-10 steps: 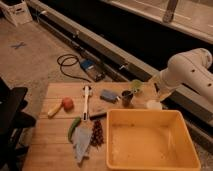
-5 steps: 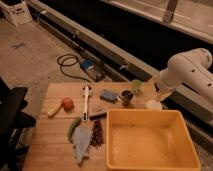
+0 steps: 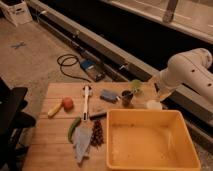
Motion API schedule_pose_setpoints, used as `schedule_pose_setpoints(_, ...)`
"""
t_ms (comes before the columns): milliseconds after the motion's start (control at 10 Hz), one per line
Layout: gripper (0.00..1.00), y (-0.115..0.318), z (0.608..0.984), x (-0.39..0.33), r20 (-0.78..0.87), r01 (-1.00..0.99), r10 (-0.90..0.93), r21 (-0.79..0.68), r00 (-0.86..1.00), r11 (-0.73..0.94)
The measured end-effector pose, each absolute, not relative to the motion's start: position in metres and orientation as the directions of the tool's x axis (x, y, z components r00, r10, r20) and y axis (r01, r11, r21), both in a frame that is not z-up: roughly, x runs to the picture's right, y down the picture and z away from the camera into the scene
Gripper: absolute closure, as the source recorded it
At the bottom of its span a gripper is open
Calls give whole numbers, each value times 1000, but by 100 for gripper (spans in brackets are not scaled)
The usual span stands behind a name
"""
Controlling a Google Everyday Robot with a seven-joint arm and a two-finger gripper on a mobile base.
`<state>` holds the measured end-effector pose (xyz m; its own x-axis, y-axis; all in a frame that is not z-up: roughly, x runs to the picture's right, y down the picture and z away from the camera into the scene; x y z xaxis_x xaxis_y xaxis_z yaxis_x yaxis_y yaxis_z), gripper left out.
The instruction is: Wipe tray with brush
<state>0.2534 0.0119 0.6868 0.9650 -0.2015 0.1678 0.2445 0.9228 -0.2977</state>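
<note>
Stillness over the last second: wiping has not begun. Long slim white-handled brush (image 3: 86, 102) lies on the wooden table (image 3: 45, 146), ten o'clock of the yellow-orange rectangular plastic tray (image 3: 145, 113). At the tray's one o'clock hangs the gripper (image 3: 161, 93), fingers spread, empty; the brush sits well apart at its nine o'clock.

One tray (image 3: 145, 114), one brush (image 3: 86, 101), one chilli (image 3: 73, 128), one red fruit (image 3: 67, 103), one cloth (image 3: 82, 141), one blue block (image 3: 108, 95), one dark cup (image 3: 127, 98) and one white cup (image 3: 154, 105) are sitting on one table (image 3: 47, 150); one gripper (image 3: 160, 94) is hanging open over its far right corner.
</note>
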Motion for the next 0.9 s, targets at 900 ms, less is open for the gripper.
schedule_pose_setpoints(900,35,-63,723,138,272,550,-494,-196,826,812)
